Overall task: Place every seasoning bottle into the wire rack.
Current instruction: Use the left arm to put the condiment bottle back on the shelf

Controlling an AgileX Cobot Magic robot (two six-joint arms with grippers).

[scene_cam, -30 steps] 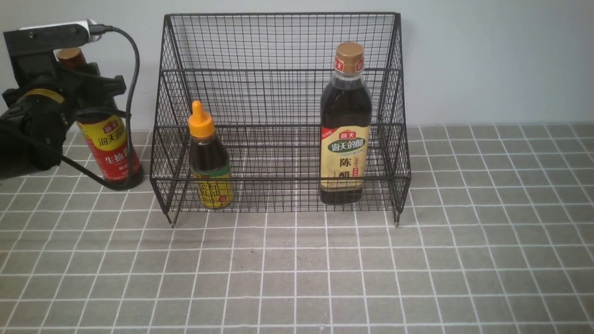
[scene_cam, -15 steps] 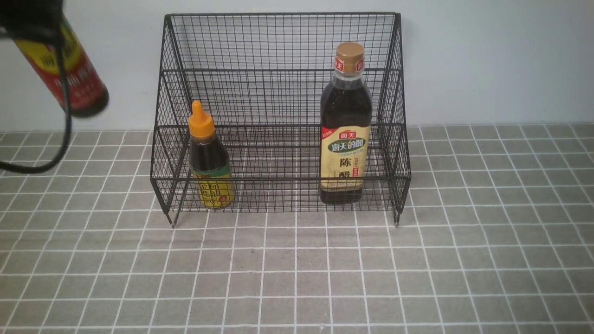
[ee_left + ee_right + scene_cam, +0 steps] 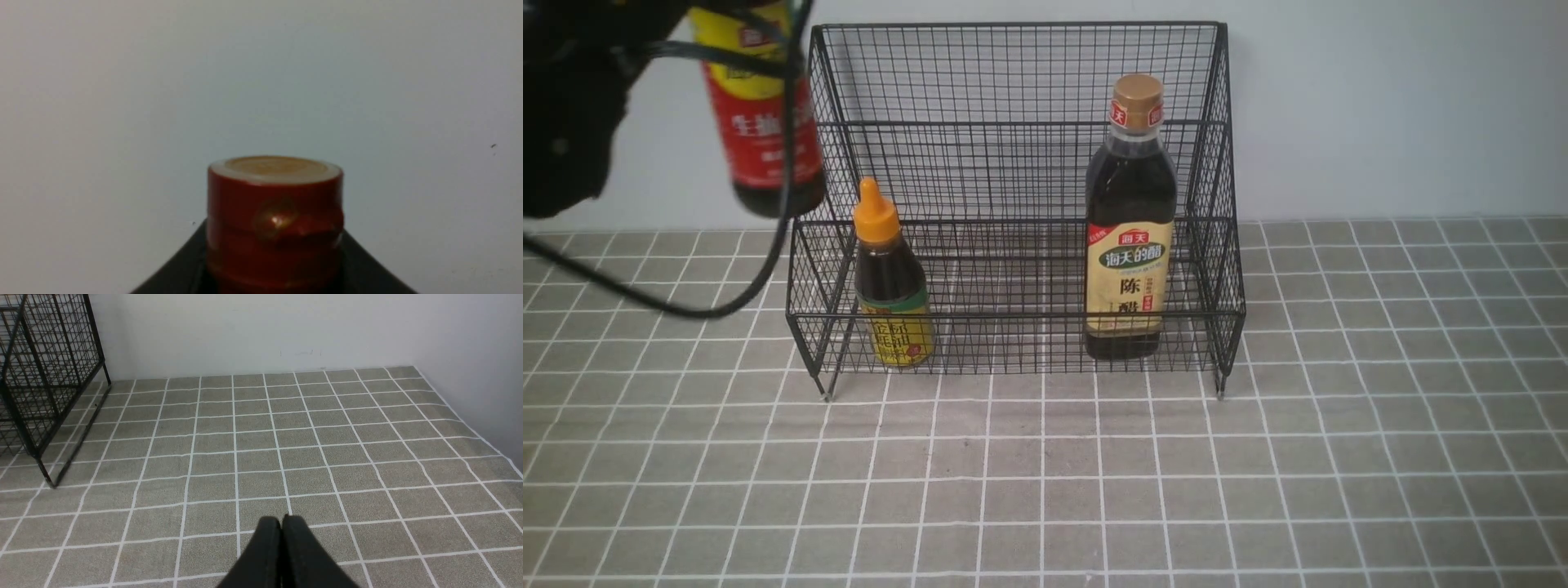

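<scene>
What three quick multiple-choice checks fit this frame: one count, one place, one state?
1. How many bottles stand in the wire rack?
A. one
B. two
C. three

2. Where is the red-label bottle?
A. lying on the tiles
B. on the rack's upper tier
C. in the air near the rack's left side

3. The right arm's jaws are:
A. shut, empty
B. wide open
C. shut on a bottle

Key:
1 B: only the orange-nozzle bottle and the tan-capped bottle stand inside, on the lower tier.
2 C: it hangs above the surface, gripped by the left arm's jaws.
3 A: the right wrist view shows them pressed together with nothing between.
</scene>
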